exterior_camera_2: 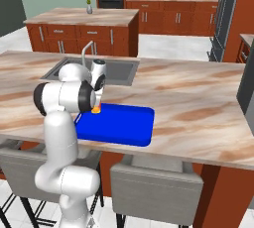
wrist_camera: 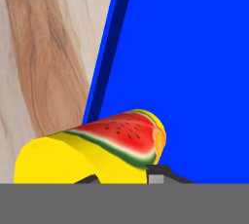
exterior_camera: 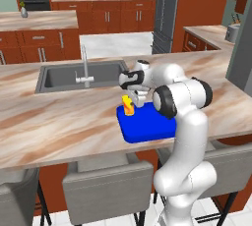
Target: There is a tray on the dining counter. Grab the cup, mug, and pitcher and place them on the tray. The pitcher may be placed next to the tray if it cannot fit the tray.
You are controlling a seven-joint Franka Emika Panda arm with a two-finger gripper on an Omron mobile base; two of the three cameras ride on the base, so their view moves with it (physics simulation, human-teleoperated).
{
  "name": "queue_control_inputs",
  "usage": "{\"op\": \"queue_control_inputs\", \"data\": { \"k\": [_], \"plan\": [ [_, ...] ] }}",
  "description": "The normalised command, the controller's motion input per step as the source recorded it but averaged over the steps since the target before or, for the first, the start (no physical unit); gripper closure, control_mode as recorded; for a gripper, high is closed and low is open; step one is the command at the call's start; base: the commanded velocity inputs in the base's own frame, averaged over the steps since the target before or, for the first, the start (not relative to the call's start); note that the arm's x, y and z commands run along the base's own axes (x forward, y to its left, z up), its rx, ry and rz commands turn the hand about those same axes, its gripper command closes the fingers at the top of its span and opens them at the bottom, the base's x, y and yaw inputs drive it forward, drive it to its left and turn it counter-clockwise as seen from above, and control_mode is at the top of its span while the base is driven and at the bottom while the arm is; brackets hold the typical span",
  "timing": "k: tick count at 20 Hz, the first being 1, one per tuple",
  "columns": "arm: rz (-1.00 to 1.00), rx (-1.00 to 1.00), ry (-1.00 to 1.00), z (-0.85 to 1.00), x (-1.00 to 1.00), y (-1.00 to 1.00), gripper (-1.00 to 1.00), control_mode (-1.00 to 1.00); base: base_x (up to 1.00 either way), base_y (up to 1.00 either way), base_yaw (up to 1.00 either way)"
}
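Observation:
The blue tray (exterior_camera: 150, 127) (exterior_camera_2: 121, 125) (wrist_camera: 194, 47) lies on the dining counter (exterior_camera: 59, 122) (exterior_camera_2: 198, 108) (wrist_camera: 44, 47), in front of the sink. My gripper (exterior_camera: 131, 98) (exterior_camera_2: 97, 101) (wrist_camera: 121, 178) points down over the tray's far left corner, shut on the yellow cup (exterior_camera: 128, 106) (exterior_camera_2: 95, 108) (wrist_camera: 97, 157). The cup has a red watermelon mark on its side and sits just inside the tray's rim; whether it touches the tray floor I cannot tell. The mug and the pitcher are out of view.
A steel sink (exterior_camera: 64, 80) (exterior_camera_2: 121, 71) with a faucet (exterior_camera: 85, 68) (exterior_camera_2: 87, 48) is set into the counter just beyond the tray. Grey stools (exterior_camera: 108, 181) (exterior_camera_2: 156, 182) stand along the counter's near edge. A second island (exterior_camera: 34, 21) lies farther back.

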Motion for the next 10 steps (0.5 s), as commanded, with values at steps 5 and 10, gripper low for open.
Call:
{"op": "queue_control_inputs", "data": {
  "k": [5,10],
  "plan": [
    [0.0,0.0,-0.07,-0.15,-0.1,0.0,1.0,-1.0,0.0,0.0,0.0],
    [0.0,0.0,-0.08,-0.16,-0.14,0.0,1.0,-1.0,0.0,0.0,0.0]
  ]
}}
